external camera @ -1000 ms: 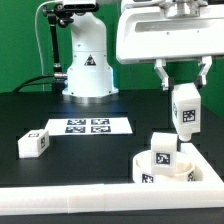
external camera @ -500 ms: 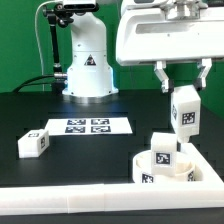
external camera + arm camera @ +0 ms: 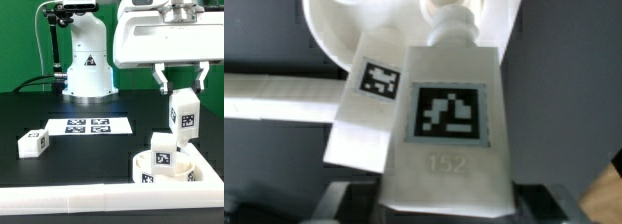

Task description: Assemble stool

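Note:
My gripper [image 3: 181, 88] is shut on a white tagged stool leg [image 3: 184, 112] and holds it in the air, roughly upright, above the right side of the round stool seat [image 3: 166, 173]. A second leg [image 3: 161, 150] stands on the seat, just to the exterior view's left of and below the held one. A third leg [image 3: 34, 143] lies loose on the black table at the exterior view's left. In the wrist view the held leg [image 3: 446, 110] runs out from between my fingers of the gripper [image 3: 441, 196], with the standing leg [image 3: 370, 90] and the seat [image 3: 367, 15] beyond it.
The marker board [image 3: 86, 126] lies flat at the table's middle. A long white border wall [image 3: 70, 198] runs along the front edge and around the seat. The arm's white base [image 3: 88, 65] stands at the back.
The held leg has shifted very slightly downward; the grip is unchanged and nothing else has moved.

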